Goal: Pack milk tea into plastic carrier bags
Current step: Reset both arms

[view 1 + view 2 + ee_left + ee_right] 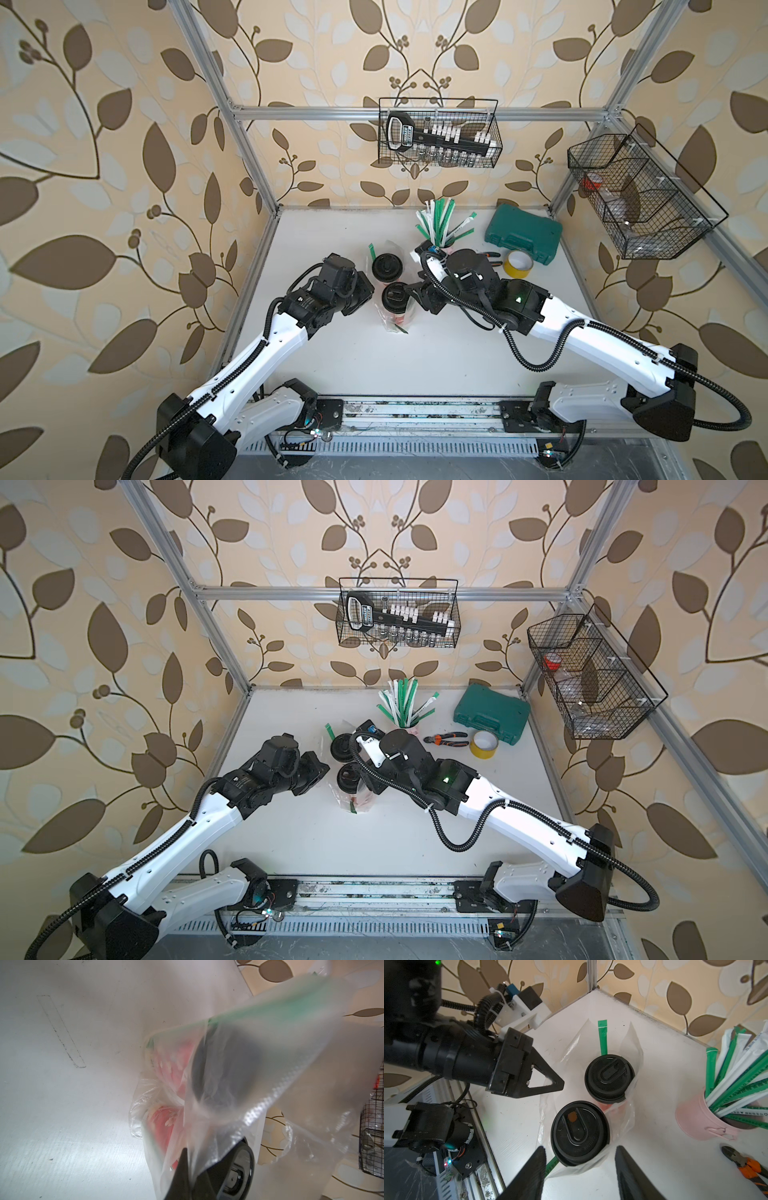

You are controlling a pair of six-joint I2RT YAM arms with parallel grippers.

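Two milk tea cups with black domed lids, one farther (387, 266) (609, 1077) and one nearer (395, 297) (579, 1132), stand side by side inside the clear plastic carrier bag (395, 326) (631, 1043) at the table's middle. In the left wrist view their red sides (166, 1126) show through the film. My left gripper (192, 1176) (558, 1084) is shut on the bag's rim at its left side. My right gripper (580, 1169) (415, 295) hangs open over the bag's right edge, beside the nearer cup. A green wrapped straw (603, 1036) stands in the bag.
A pink cup of green-white straws (440, 232) (702, 1118) stands just behind my right gripper. Orange-handled pliers (446, 738), a yellow tape roll (518, 264) and a green hard case (523, 232) lie at the back right. Wire baskets (438, 133) hang on the walls.
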